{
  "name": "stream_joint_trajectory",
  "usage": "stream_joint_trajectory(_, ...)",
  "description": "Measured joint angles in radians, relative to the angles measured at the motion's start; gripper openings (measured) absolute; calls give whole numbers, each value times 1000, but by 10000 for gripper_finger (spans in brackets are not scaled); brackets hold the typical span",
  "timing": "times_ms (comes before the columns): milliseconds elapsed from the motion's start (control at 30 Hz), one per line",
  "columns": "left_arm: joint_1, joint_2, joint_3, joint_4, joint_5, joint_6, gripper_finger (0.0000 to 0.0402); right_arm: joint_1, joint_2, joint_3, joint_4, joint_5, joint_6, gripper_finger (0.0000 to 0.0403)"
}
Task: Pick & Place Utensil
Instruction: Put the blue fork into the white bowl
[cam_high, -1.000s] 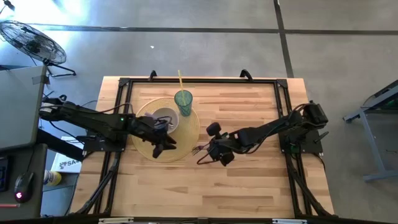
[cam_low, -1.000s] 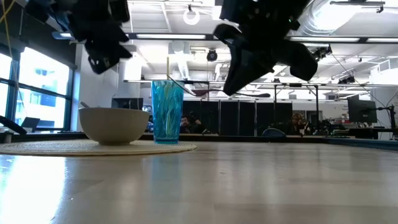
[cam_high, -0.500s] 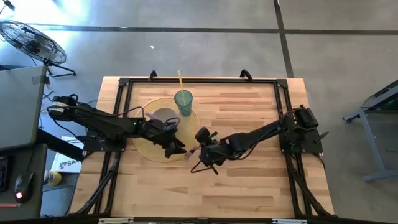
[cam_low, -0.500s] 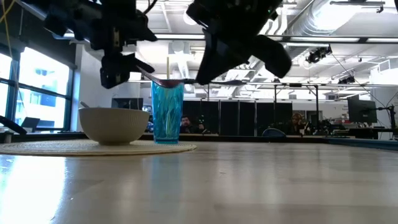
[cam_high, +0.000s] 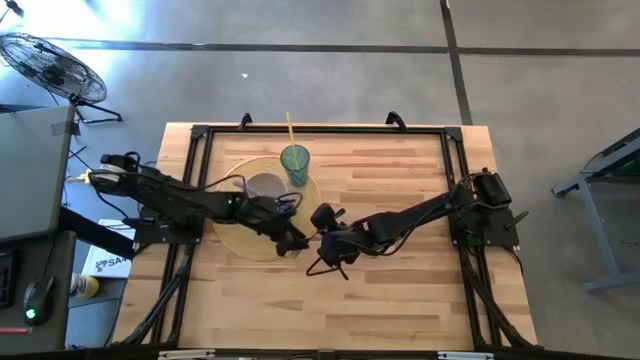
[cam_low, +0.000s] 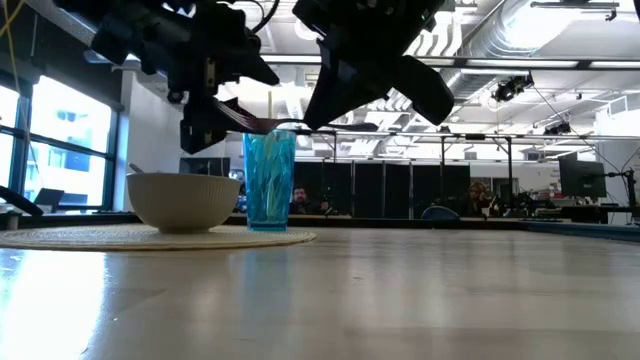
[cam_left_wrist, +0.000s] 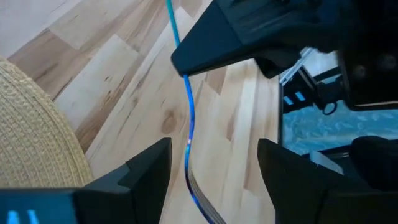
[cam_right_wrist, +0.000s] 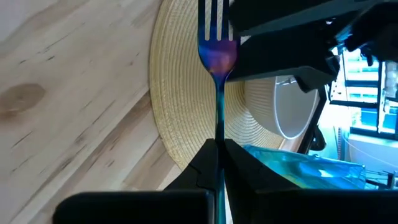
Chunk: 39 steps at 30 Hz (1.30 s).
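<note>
High view, left to right.
Mat (cam_high: 232, 235): round, woven, carrying bowl (cam_high: 263, 190) and blue cup (cam_high: 295, 160).
Left gripper (cam_high: 293, 243): at mat's right edge, fingers (cam_left_wrist: 146, 168) spread around fork (cam_right_wrist: 216, 53) tines.
Right gripper (cam_high: 322, 241): just beside it, clamped on fork handle, fork above the table.

Pale planked wood for the table (cam_high: 400, 300), smooth with a soft sheen. Coarse woven straw for the round mat (cam_right_wrist: 180, 99); glossy iridescent metal for the fork (cam_right_wrist: 217, 59). Matt ribbed ceramic for the bowl (cam_low: 182, 200), clear teal plastic for the cup (cam_low: 268, 180).
</note>
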<state>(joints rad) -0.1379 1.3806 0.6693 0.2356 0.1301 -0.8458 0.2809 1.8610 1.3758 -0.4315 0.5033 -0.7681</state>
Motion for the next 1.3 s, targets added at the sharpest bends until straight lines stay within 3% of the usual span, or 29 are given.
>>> stream_joint_trajectory(133, 0, 30, 27, -25, -1, 3, 231, 0, 0, 0, 10, 11, 0, 6)
stream_joint_trajectory(267, 0, 39, 39, -28, -2, 12, 203, 0, 0, 0, 12, 11, 0, 3)
stream_joint_trajectory(700, 1, 39, 39, -61, -6, 57, 11, 1, 0, 0, 18, 15, 8, 5)
stream_joint_trajectory(900, 1, 31, 39, -97, -4, 70, 9, 5, 0, -2, 48, 22, 58, 37)
stream_joint_trajectory(1033, 0, -8, 38, -158, 20, 102, 7, 31, -3, -1, 61, 102, 101, 71)
stream_joint_trajectory(1167, 0, -109, 39, -227, 17, 150, 4, 68, -40, -2, 54, 204, 106, 104)
stream_joint_trajectory(1300, -1, -233, 39, -335, -25, 209, 4, 96, -126, -1, 47, 219, 154, 123)
